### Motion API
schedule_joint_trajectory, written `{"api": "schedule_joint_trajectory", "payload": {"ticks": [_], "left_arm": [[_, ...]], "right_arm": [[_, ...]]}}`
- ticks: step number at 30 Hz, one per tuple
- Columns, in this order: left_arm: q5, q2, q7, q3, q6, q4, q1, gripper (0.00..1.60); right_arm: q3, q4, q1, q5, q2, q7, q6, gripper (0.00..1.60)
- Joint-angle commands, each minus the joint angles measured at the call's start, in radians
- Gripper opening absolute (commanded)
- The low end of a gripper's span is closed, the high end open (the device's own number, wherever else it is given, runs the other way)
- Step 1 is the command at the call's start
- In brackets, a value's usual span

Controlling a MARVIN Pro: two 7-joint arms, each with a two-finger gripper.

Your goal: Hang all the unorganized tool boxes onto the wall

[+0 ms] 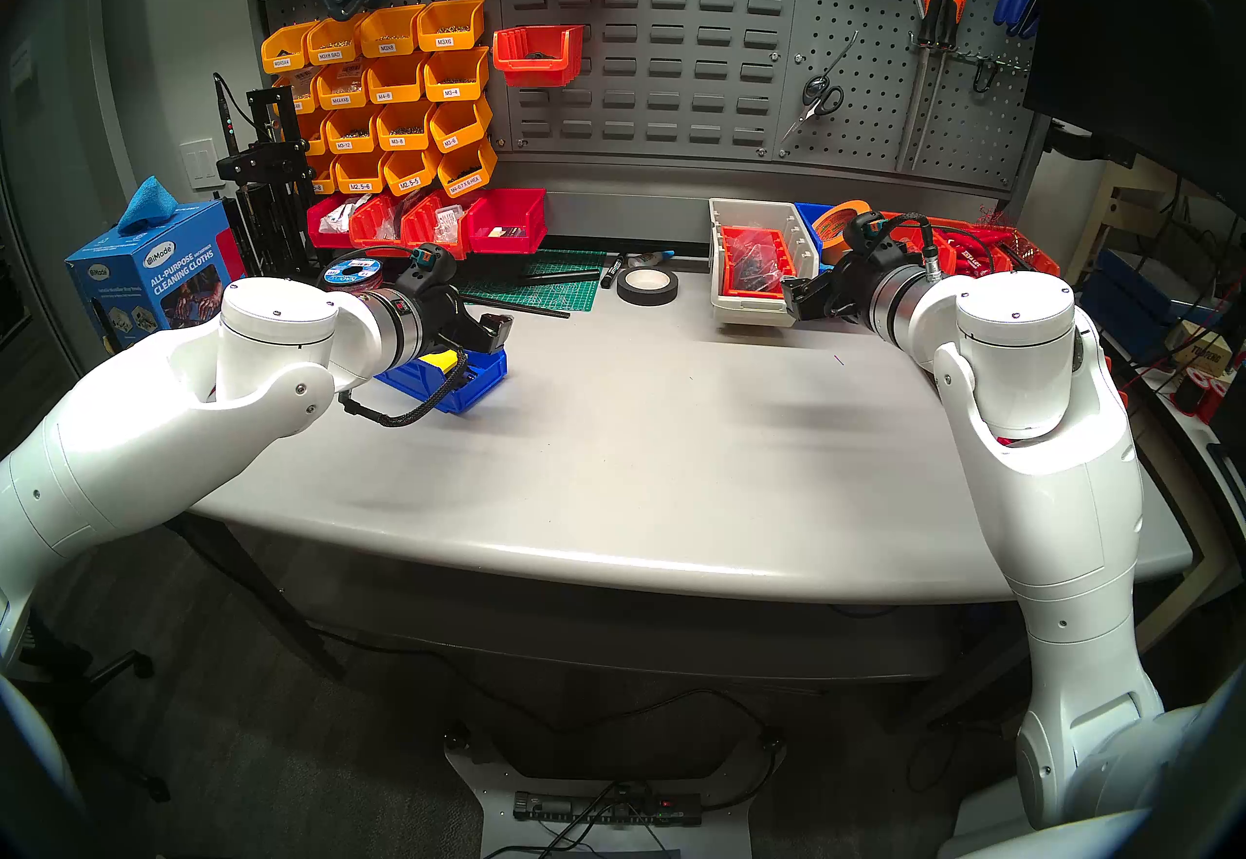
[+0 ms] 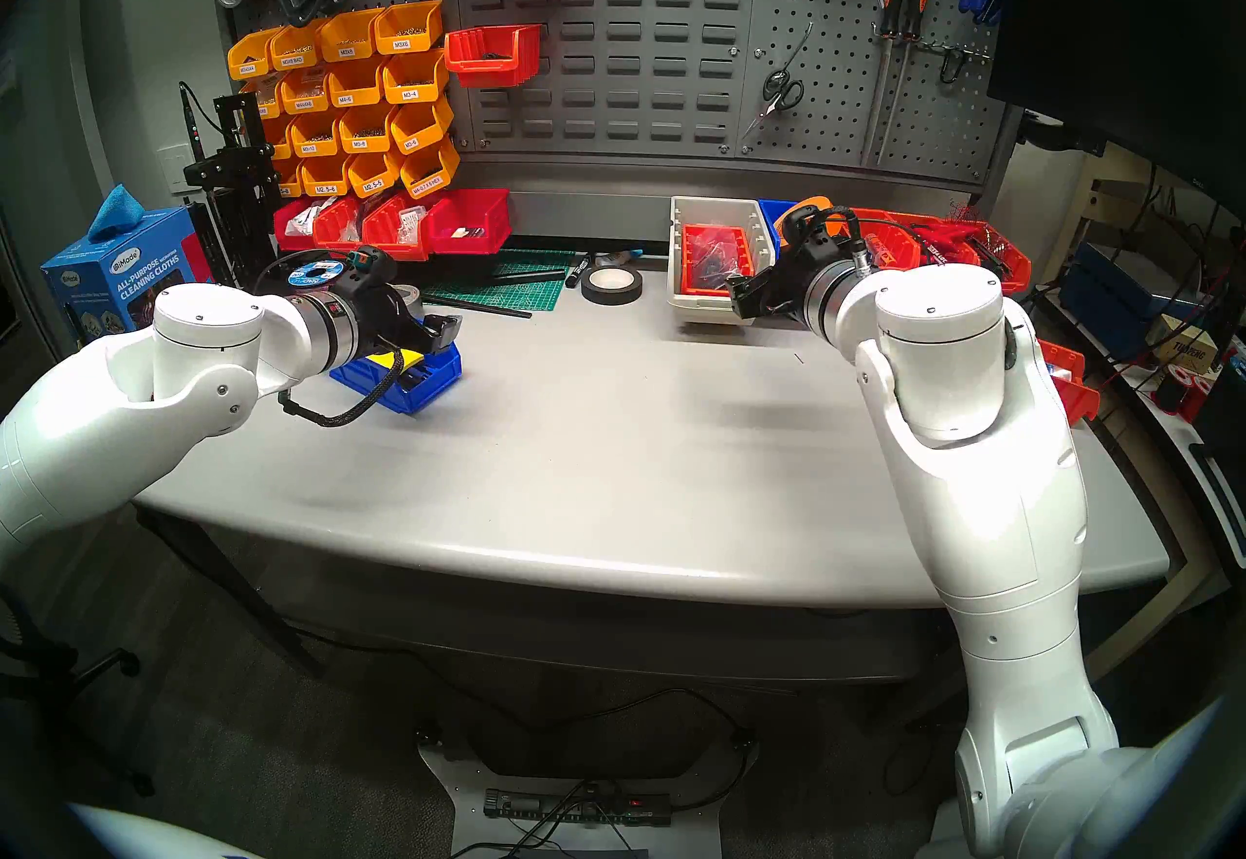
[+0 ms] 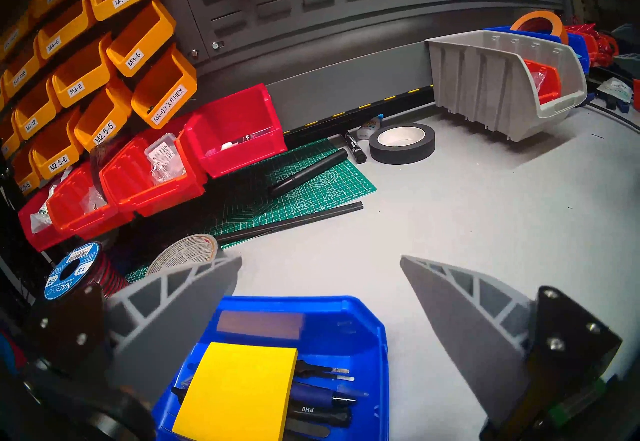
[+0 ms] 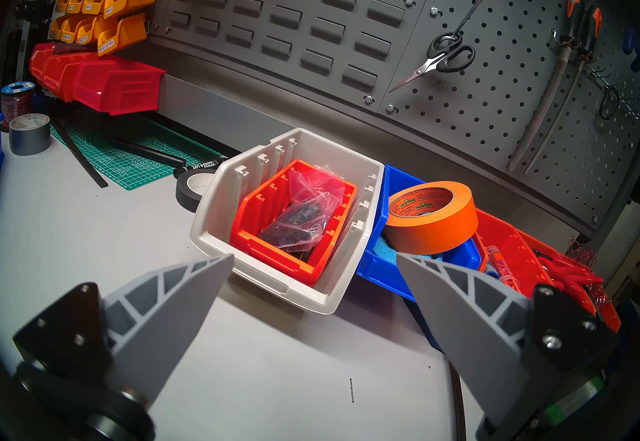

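left gripper (image 3: 320, 262) hovers wide open, empty, over blue bin (image 3: 349, 312) on table (image 1: 640, 446) | right gripper (image 4: 313, 258), equally open, faces beige bin (image 4: 214, 239) | second blue bin (image 4: 381, 267) beside it, seemingly touching | best: grip rear wall, lift level toward louvre panel (image 1: 674, 28)

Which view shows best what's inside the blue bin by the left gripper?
The left wrist view: the blue bin lies open below the camera, showing a yellow notepad and pens. In both head views the left gripper hides most of it. The right wrist view misses it.
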Motion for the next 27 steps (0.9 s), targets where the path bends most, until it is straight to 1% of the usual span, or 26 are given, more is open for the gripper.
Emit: {"api": "schedule_joint_trajectory", "payload": {"ticks": [1, 6, 7, 14, 21, 27], "left_arm": [[-0.025, 0.010, 0.021, -0.018, -0.019, -0.009, 0.005, 1.60], [-0.048, 0.019, 0.036, -0.017, -0.030, -0.019, 0.018, 1.60], [-0.063, 0.025, 0.044, -0.018, -0.036, -0.024, 0.026, 1.60], [-0.087, 0.043, 0.063, -0.018, -0.053, -0.039, 0.046, 1.60], [-0.089, 0.063, 0.084, -0.017, -0.049, -0.052, 0.053, 1.60], [-0.080, 0.080, 0.084, -0.018, -0.038, -0.060, 0.047, 1.60]], "right_arm": [[0.002, -0.009, 0.013, 0.002, -0.002, 0.001, -0.003, 1.60], [0.002, -0.009, 0.013, 0.002, -0.002, 0.001, -0.003, 1.60], [0.002, -0.009, 0.013, 0.002, -0.002, 0.001, -0.003, 1.60], [0.002, -0.009, 0.013, 0.002, -0.002, 0.001, -0.003, 1.60], [0.002, -0.009, 0.013, 0.002, -0.002, 0.001, -0.003, 1.60], [0.002, -0.009, 0.013, 0.002, -0.002, 0.001, -0.003, 1.60]]}}
